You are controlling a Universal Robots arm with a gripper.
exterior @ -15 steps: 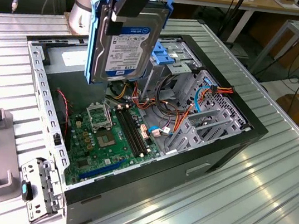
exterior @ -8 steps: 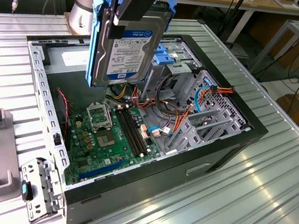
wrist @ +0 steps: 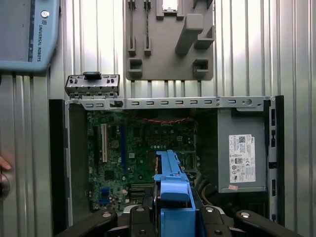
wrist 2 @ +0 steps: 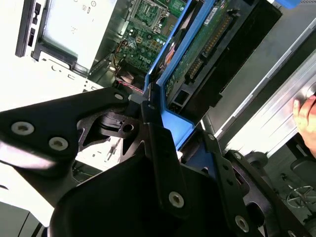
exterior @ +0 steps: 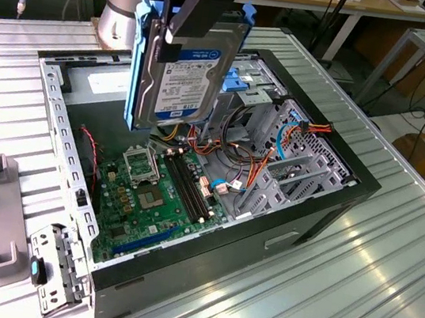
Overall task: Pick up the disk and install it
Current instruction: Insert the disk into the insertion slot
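While the gripper [exterior: 187, 19] hangs over the open PC case [exterior: 203, 274], we see its black fingers [exterior: 203, 7] clamped tight on the disk [exterior: 182, 82], near its top edge. The disk is upright, label side toward the exterior view, with blue rails [exterior: 136, 68] along its sides. It's above the mobo [exterior: 143, 197], not touching it. In the first wrist view the PSU [wrist: 242, 153] sits in a case corner, beside the board.

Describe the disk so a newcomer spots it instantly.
Find the open computer case on the ribbed metal table. Above its motherboard the gripper holds the disk on edge: a flat silver slab with white label and blue side rails. The grey power supply, also stickered, is a bulky box sitting inside the case.
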